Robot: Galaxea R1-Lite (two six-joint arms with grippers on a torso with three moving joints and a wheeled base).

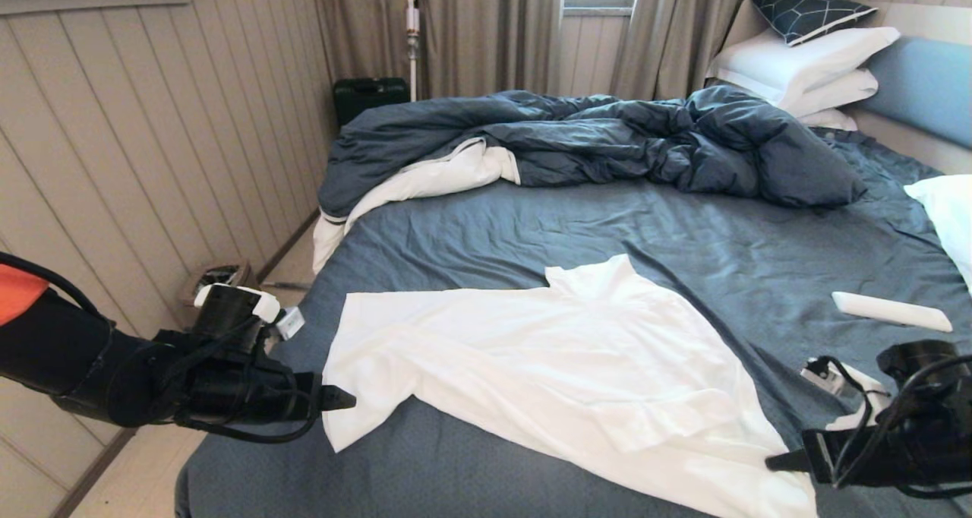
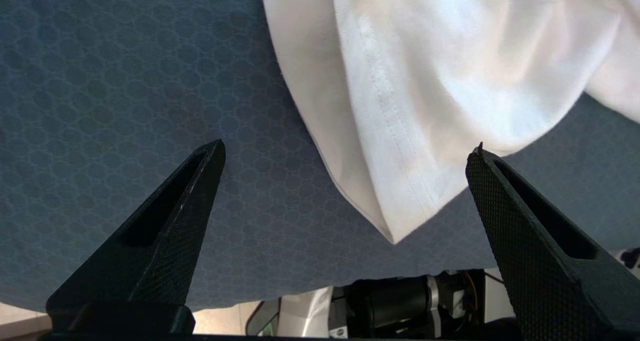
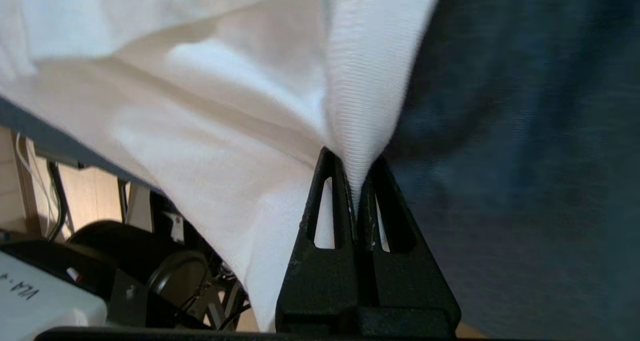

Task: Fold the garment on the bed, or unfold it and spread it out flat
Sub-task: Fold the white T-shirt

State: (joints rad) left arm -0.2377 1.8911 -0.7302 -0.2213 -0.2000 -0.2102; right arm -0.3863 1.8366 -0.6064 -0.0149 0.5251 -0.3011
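The white garment (image 1: 547,366) lies spread across the near half of the bed (image 1: 683,237), on its slate-blue sheet, its neck piece pointing toward the duvet. My right gripper (image 1: 774,461) is at the garment's near right corner, shut on a pinch of the cloth (image 3: 357,146). My left gripper (image 1: 345,400) hovers at the garment's near left corner, open. In the left wrist view the corner's hemmed tip (image 2: 395,231) lies between the two spread fingers (image 2: 200,181), apart from both.
A rumpled dark blue duvet (image 1: 607,138) with white lining covers the far side of the bed. White pillows (image 1: 805,62) are stacked at the headboard, another pillow (image 1: 949,214) at the right edge. A white remote-like bar (image 1: 888,311) lies on the sheet. A panelled wall runs along the left.
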